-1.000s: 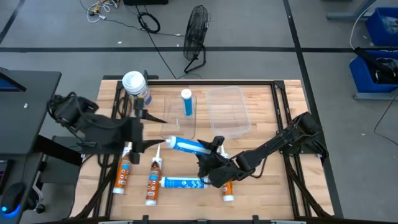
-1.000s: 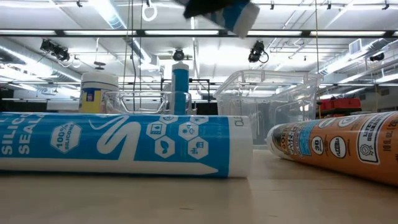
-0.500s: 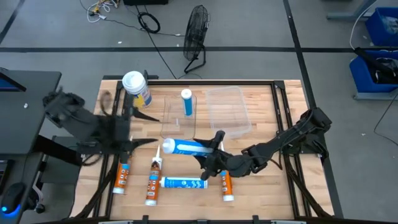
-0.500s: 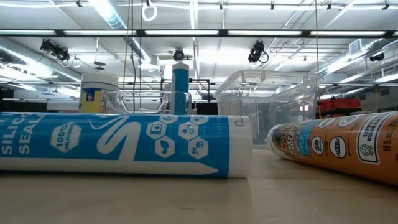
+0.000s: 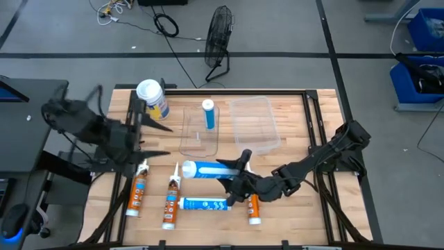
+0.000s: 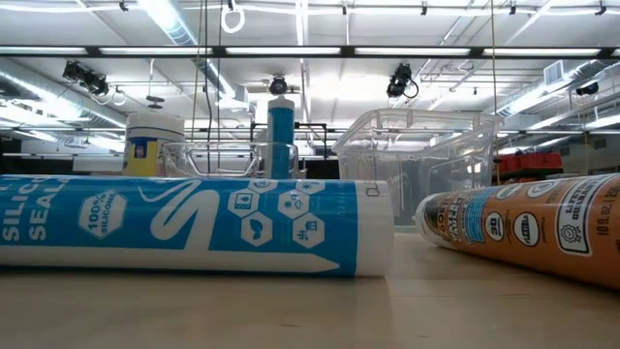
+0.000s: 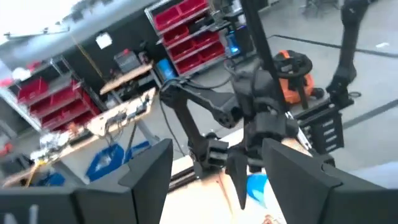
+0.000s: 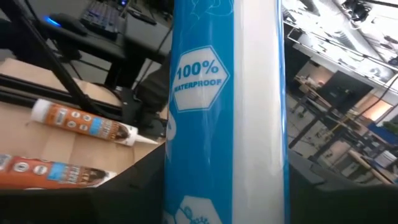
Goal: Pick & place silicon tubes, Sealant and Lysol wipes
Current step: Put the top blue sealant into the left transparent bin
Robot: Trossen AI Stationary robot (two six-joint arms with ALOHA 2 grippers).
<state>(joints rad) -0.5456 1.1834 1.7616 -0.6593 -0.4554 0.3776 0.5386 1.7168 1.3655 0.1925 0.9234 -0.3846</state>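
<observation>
My right gripper [image 5: 234, 178] is shut on a blue-and-white silicone tube [image 5: 202, 169] above the table's middle, nozzle toward the left edge. My left gripper [image 5: 157, 141] is open and empty at the table's left, its fingers pointing at the tube's nozzle from a short way off. The Lysol wipes canister [image 5: 152, 97] stands upright at the far left. Another blue tube [image 5: 208, 114] stands upright in a clear tray [image 5: 199, 142]. A third blue tube [image 5: 203, 203] and three orange sealant tubes [image 5: 137, 193] [image 5: 171, 201] [image 5: 253, 207] lie on the table near the front. My right gripper pinches the tube's body [image 8: 224, 186] between its two fingers, at the end away from the nozzle. The fingers come level from the table's right and lie along the tube. The tube runs out ahead of the fingers, about level, above the table.
A second clear container [image 5: 254, 123] stands at the far middle-right. The low view shows the lying blue tube [image 6: 194, 228] and an orange tube [image 6: 523, 228] close in front. The table's right half in front of the container holds my right arm and an orange tube.
My left gripper has drawn back toward the table's left and far edges, away from the held tube. My right gripper has lifted the tube higher above the table. The tube has turned from slanting to about parallel with the near edge.
</observation>
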